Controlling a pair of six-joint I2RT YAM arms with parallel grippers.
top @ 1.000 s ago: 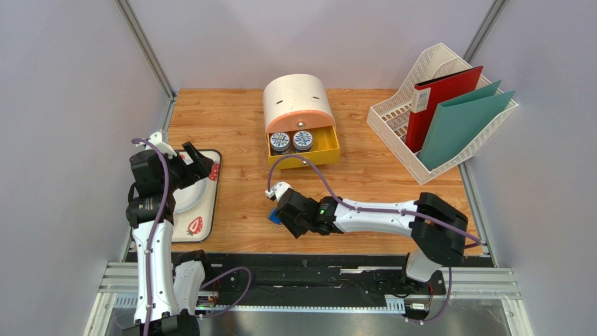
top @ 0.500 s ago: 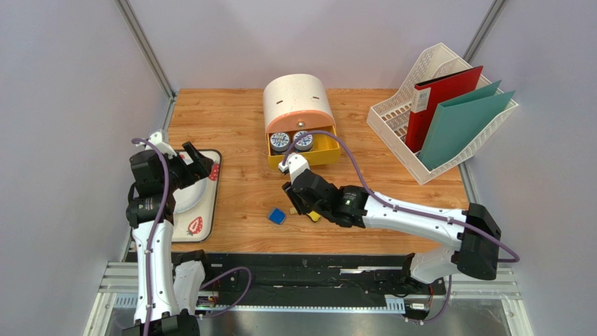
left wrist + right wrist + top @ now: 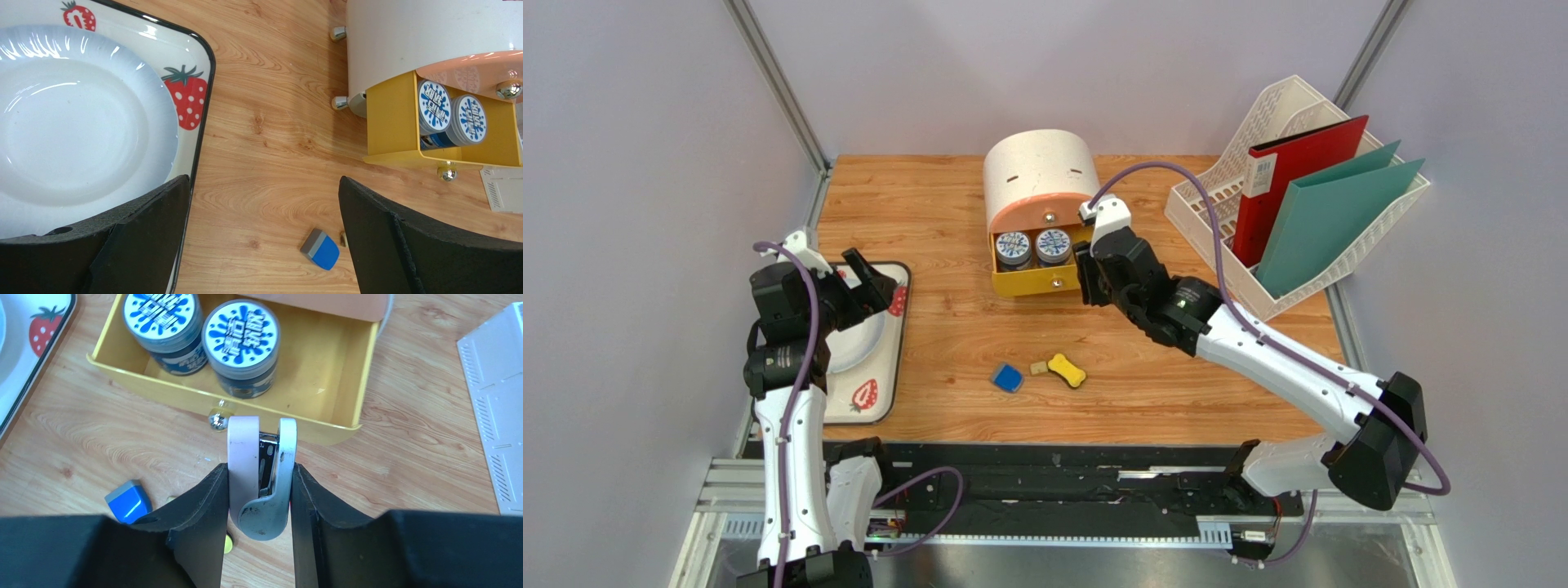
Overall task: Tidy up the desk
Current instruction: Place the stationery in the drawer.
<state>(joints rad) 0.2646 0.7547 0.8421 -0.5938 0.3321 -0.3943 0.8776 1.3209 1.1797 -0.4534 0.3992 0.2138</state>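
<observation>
The desk (image 3: 928, 208) is a light wood-grain top. My right gripper (image 3: 1095, 272) (image 3: 261, 496) is shut on a pale pink stapler (image 3: 261, 471) with a metal underside, held upright just in front of the open yellow drawer (image 3: 1100, 277) (image 3: 344, 367). The drawer holds two blue-lidded jars (image 3: 240, 331) at its left; its right part is bare. A blue eraser (image 3: 1009, 379) (image 3: 320, 249) and a yellow piece (image 3: 1066, 369) lie near the front. My left gripper (image 3: 870, 284) (image 3: 264, 233) hangs open over the tray's right edge, holding nothing.
A white domed box (image 3: 1038, 172) sits over the drawer. A strawberry-print tray (image 3: 873, 392) with a white plate (image 3: 844, 343) lies at the left edge. A white file rack (image 3: 1222, 233) with a red folder (image 3: 1296, 184) and a green folder (image 3: 1333, 221) stands at the back right.
My right arm has swung from beside the blue eraser near the front back to the drawer, carrying the stapler. The yellow piece is now uncovered. The left arm has not moved.
</observation>
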